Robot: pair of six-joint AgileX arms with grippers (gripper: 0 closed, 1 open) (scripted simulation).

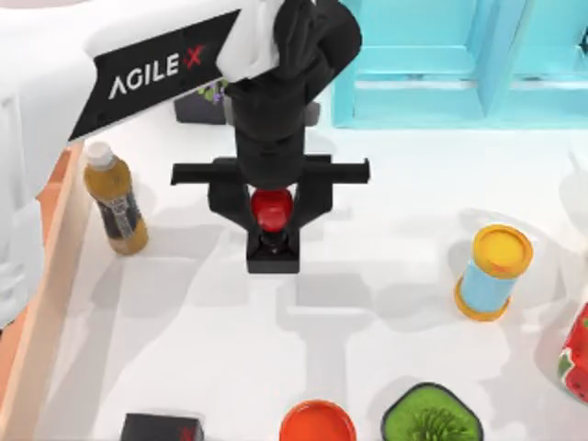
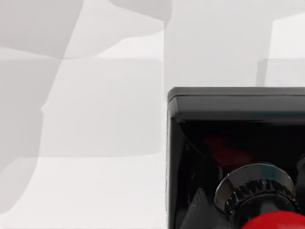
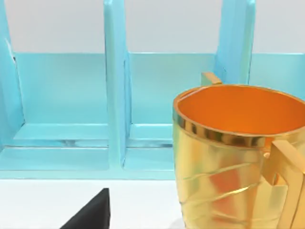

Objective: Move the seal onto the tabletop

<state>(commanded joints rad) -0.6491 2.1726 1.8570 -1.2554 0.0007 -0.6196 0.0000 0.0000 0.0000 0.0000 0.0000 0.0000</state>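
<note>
White tabletop (image 1: 386,294) spreads between a wooden tray (image 1: 55,276) with a bottle (image 1: 115,197) at left and a turquoise shelf (image 1: 459,64) at the far right. At centre the seal (image 1: 272,230) appears to be held above the tabletop still, so lowering, release and retreat seem left. The left gripper (image 1: 272,213) jaws are closed on its red knob.

The seal (image 1: 272,230), black square base with red ball knob, is held upright above the white tabletop (image 1: 386,303).

White "AGILEX"-lettered arm (image 1: 138,78), black hand (image 1: 272,197)
</note>
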